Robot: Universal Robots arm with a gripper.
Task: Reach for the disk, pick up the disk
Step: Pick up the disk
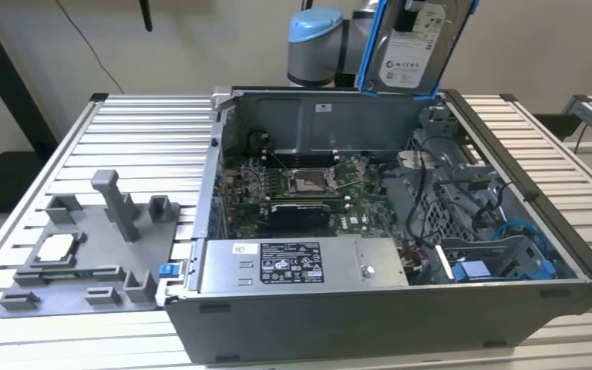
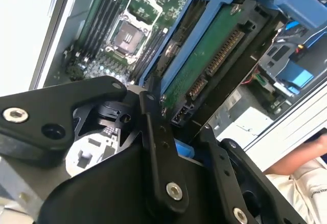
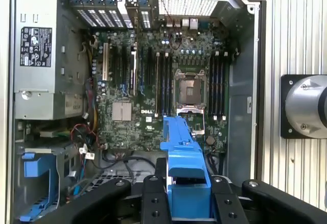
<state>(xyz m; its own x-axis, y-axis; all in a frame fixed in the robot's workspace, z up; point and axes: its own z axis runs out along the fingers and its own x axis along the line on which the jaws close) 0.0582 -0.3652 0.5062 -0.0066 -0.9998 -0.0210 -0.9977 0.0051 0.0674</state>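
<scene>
Two black fingers (image 3: 152, 196) of the gripper (image 3: 188, 183) clamp the blue carrier (image 3: 184, 147) of the disk (image 1: 416, 46), which hangs on edge, slightly tilted, well above the open computer case (image 1: 378, 324); a sound pickup, I judge, wants the pads square on the carrier's rails, off the green circuit board (image 2: 204, 60), and the drive clear of the cables (image 3: 127, 160); the disk's upper edge is cut off in the exterior view; where pads meet carrier is hidden.
</scene>
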